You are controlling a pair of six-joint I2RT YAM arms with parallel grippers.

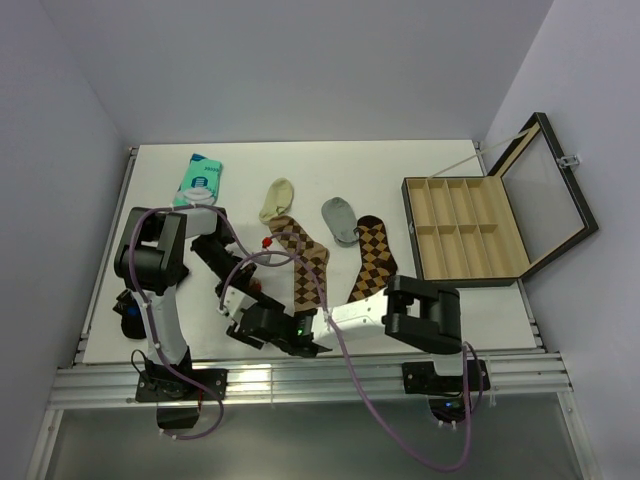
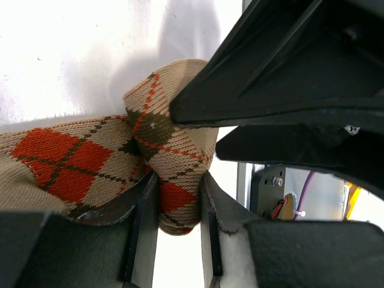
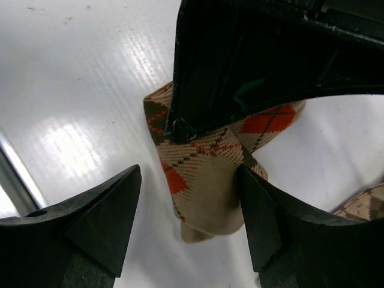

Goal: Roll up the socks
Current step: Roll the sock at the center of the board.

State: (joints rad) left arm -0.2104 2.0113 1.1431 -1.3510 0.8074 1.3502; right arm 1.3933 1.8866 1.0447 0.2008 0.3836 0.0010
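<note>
left wrist view has your left gripper [image 2: 178, 187] pinched on the folded end of the red-diamond sock [image 2: 66, 156] near the front table [image 2: 72, 54] edge, right gripper [image 3: 187, 180] open astride it, and it's light, floppy knit, so i'd grab the whole fold, not one layer.

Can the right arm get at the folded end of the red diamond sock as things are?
Probably yes: the right gripper is open around the folded end of the red-diamond sock. The left gripper pinches that fold, so room looks tight.
</note>
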